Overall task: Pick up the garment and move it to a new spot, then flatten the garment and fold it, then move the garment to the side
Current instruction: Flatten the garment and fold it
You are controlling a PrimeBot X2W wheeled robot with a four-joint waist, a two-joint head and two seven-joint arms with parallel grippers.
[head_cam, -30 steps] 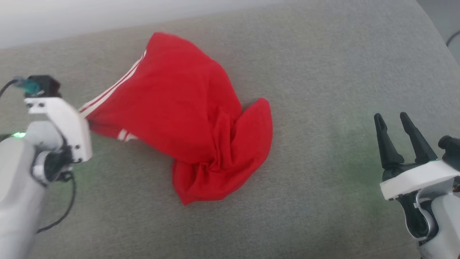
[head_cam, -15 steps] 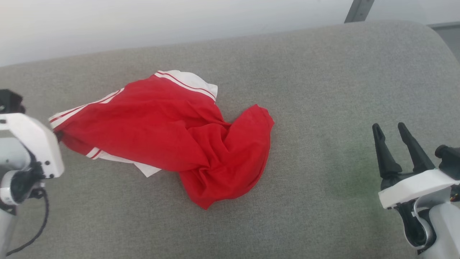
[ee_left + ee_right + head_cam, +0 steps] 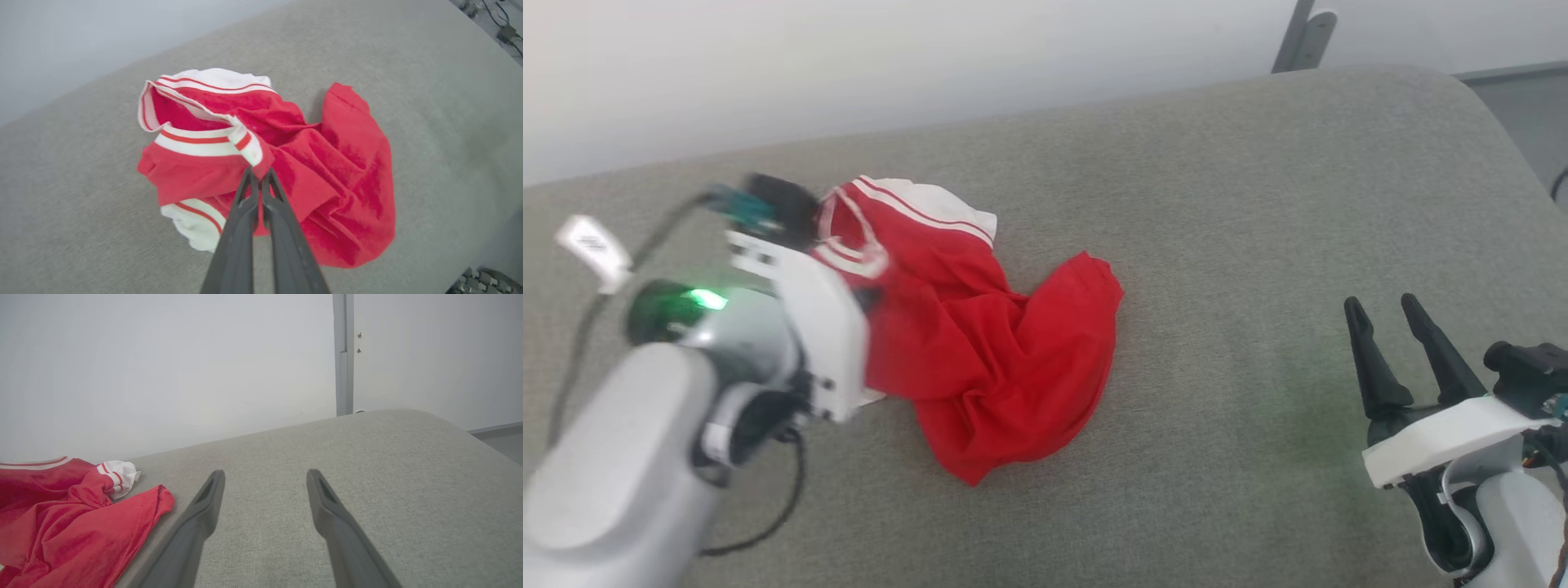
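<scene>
The garment [image 3: 996, 351] is a red shirt with white, red-striped trim, lying bunched left of centre on the grey padded surface [image 3: 1241, 204]. My left gripper [image 3: 871, 297] is blurred over its left side. In the left wrist view the left gripper [image 3: 257, 174] is shut, its tips pinching a red fold of the garment [image 3: 339, 175] just below a striped band. My right gripper [image 3: 1382, 304] stands open at the lower right, well clear of the cloth. The right wrist view shows this gripper [image 3: 265, 473] with nothing between its fingers and the garment [image 3: 61, 514] at the far left.
A pale wall runs behind the padded surface, with a grey post [image 3: 1303, 37] at the back right. The surface's rounded right edge [image 3: 1503, 139] drops off to the floor. A black cable [image 3: 768, 523] hangs from my left arm. Bare grey padding lies between the garment and the right gripper.
My left arm has swung right and inward with the cloth, bunching the garment's left side onto its middle. The head camera has shifted a little. The right gripper has stayed open and still.
</scene>
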